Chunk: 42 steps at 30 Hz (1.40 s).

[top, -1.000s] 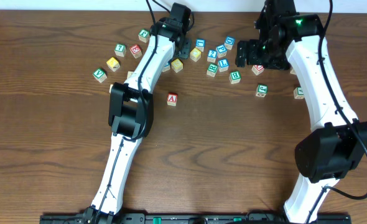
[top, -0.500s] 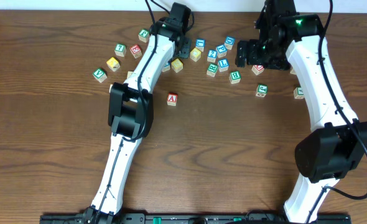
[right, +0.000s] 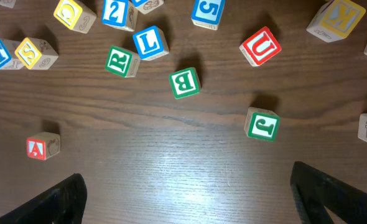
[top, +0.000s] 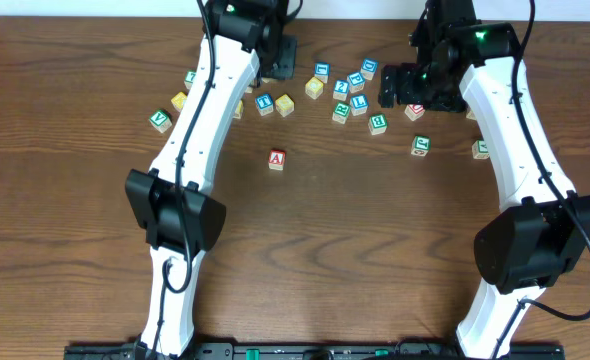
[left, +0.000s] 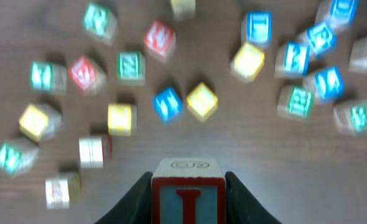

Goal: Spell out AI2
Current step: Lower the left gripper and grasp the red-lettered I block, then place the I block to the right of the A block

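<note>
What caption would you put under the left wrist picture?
The left gripper clamps the I block, letter blocks scattered on the table.

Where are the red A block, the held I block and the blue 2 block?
red A block [top: 277, 159]: overhead, top face.
I block [left: 187, 202]: left wrist, lettered face.
blue 2 block [right: 116, 11]: right wrist, numbered face.
</note>
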Available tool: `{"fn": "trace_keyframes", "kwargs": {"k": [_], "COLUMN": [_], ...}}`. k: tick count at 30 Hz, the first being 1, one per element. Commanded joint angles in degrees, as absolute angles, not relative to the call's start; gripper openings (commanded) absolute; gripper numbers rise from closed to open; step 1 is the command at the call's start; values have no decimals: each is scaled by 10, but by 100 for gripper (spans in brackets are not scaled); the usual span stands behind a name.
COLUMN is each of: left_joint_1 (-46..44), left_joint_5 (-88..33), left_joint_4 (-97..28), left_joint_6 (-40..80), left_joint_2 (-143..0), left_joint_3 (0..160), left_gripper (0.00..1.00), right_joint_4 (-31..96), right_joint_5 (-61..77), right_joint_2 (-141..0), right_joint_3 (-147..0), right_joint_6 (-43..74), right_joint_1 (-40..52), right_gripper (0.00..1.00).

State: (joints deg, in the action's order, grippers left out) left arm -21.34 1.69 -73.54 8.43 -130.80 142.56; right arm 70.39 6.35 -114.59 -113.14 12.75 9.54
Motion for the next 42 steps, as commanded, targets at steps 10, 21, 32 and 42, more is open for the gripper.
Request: {"fn": "trace_keyframes", "kwargs": {"k": [10, 21, 32, 42], "left_joint_1": [-285, -292, -293, -293], "left_joint_5": [-13, -13, -30, -30], "left_joint_4": [-768, -691, -601, -542], "left_joint_6": [155, 203, 203, 203], "left_joint_2": [-1328, -1328, -1328, -1328], "left_joint_3": [1273, 1170, 1099, 1050], "left_gripper": [27, 27, 27, 27], "right_joint_4": [693, 692, 697, 699], "right_joint_5": [59, 59, 59, 59], "right_joint_2": [-1146, -1146, -1146, -1146], "right_joint_3": [-1142, -1142, -1142, -1142], "right_joint_6": [119, 119, 119, 119], "right_joint_1": [90, 91, 91, 91], "right_gripper": [99, 99, 99, 99]}}
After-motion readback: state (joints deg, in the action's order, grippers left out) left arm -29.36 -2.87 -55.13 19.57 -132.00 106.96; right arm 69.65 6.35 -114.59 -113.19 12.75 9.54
